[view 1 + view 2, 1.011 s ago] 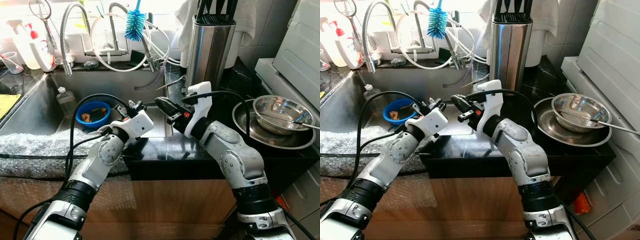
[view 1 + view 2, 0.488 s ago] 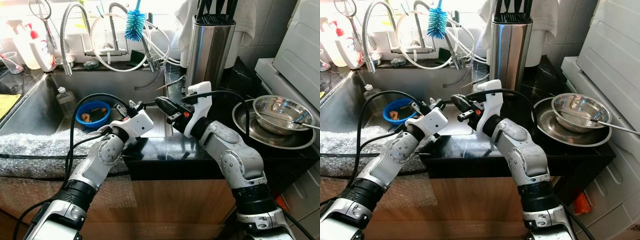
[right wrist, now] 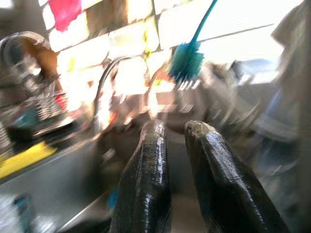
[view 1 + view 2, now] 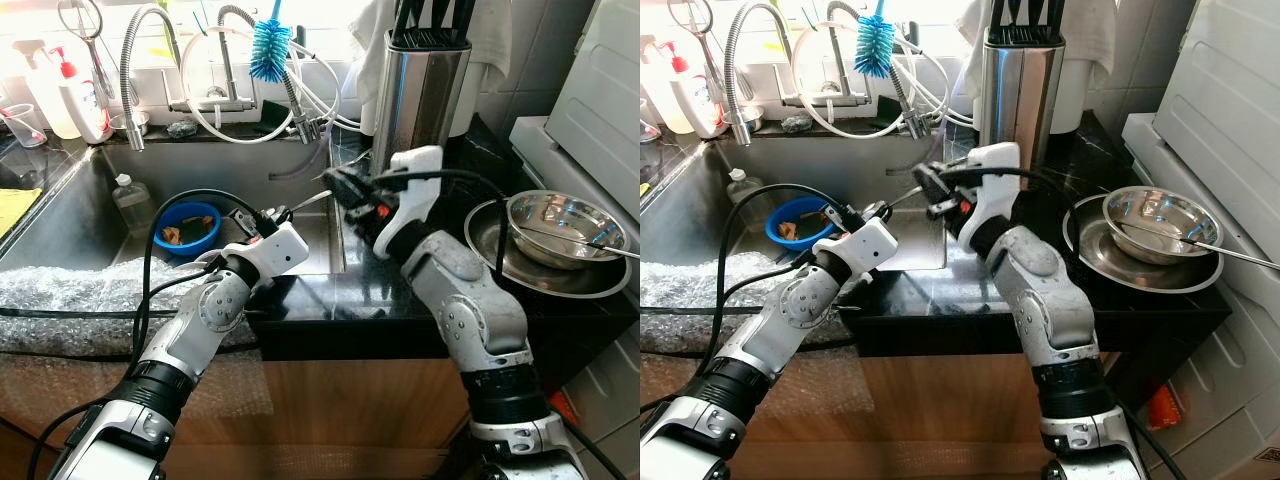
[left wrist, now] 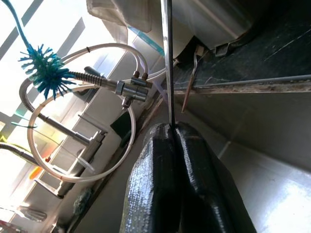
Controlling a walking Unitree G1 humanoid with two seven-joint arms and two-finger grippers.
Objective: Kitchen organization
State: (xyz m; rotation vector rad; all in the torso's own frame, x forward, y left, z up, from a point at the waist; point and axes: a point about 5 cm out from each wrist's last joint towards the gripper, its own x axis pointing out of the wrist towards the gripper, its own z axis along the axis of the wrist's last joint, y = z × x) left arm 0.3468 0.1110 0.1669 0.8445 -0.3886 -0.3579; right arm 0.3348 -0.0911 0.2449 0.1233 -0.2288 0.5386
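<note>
Here, left gripper (image 5: pixel 171 127) clamping thin metal utensil (image 5: pixel 167 63), right gripper (image 3: pixel 176 127) slightly parted, blue bowl (image 4: pixel 186 226) holding scraps in sink (image 4: pixel 70 215)

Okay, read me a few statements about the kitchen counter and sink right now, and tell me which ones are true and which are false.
1. The left gripper is shut on a thin metal utensil. True.
2. The blue bowl sits on the counter beside the knife block. False: it lies down in the sink.
3. A steel bowl rests inside a larger steel pan on the robot's right. True.
4. The right gripper holds the blue bottle brush. False: its fingers hold nothing, and the bottle brush hangs up by the faucet.
5. The knife block lies on its side. False: it stands upright.
</note>
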